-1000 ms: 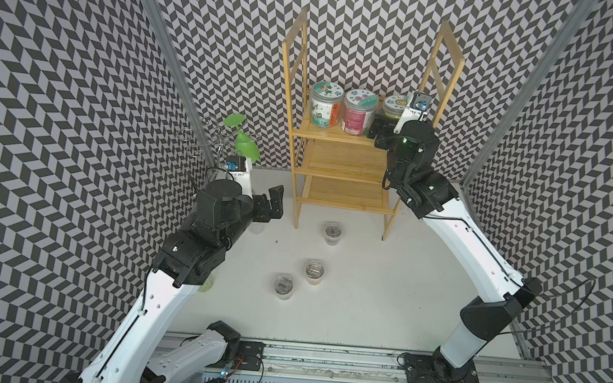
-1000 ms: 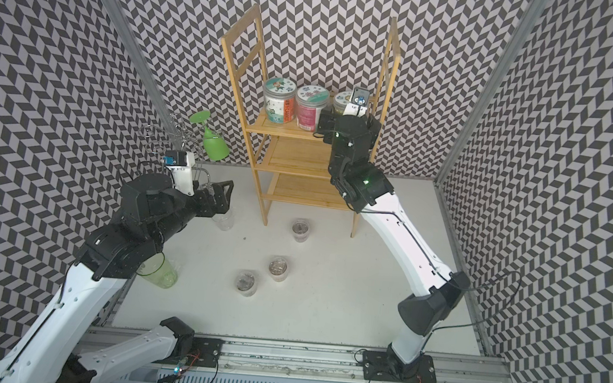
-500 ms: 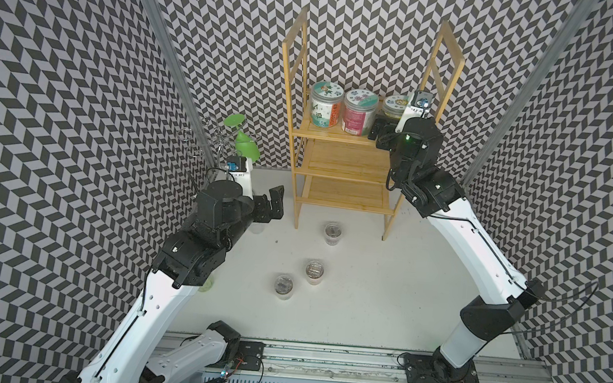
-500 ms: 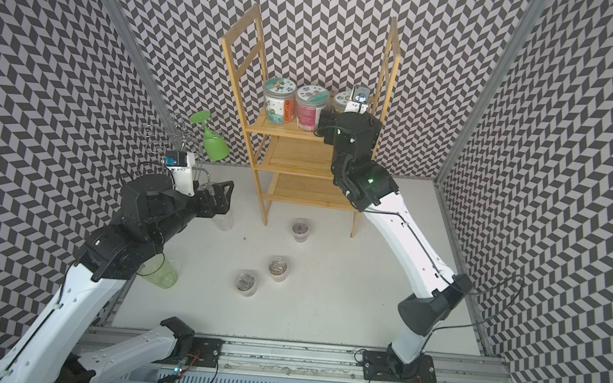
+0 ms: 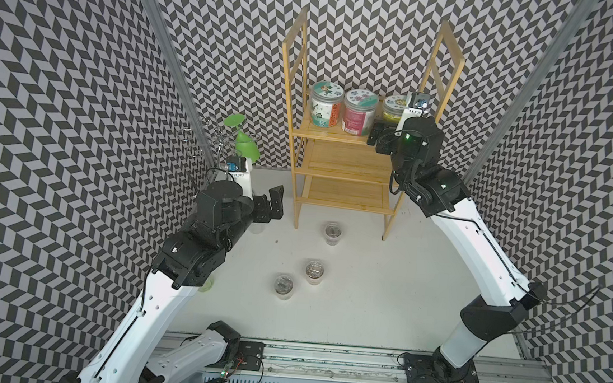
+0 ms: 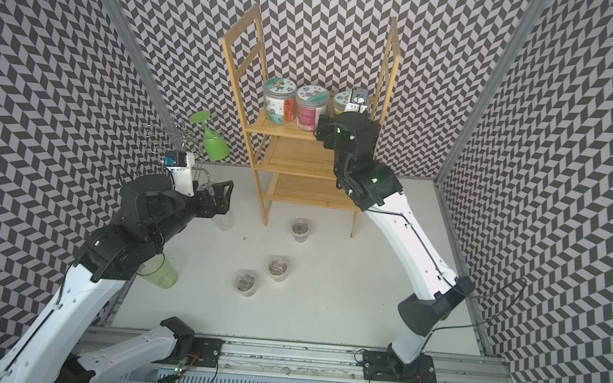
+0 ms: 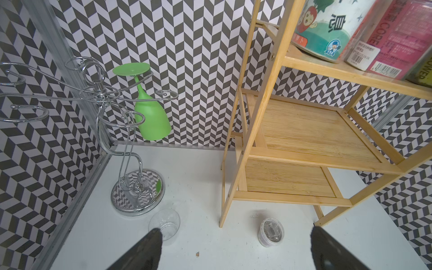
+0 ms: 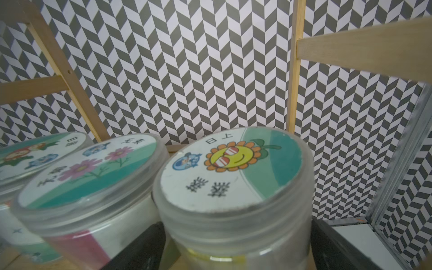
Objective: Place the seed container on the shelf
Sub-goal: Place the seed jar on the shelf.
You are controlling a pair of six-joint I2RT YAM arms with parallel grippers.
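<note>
White tabletop [image 5: 365,279] bears three lidded cups [image 5: 333,232]; shelf [image 5: 344,161] holds three seed containers [image 5: 325,104].

Between the fingers of the right gripper [image 8: 235,225], the jar [image 8: 233,187] is blurred, its base cut off; whether they touch it cannot be told.

Clear plastic seed container [image 5: 393,107], sunflower picture on its lid, yellow label, upright at the right end of the top tier, tall three-tier bamboo shelf [image 5: 344,161], standing upright, ladder-like sides
</note>
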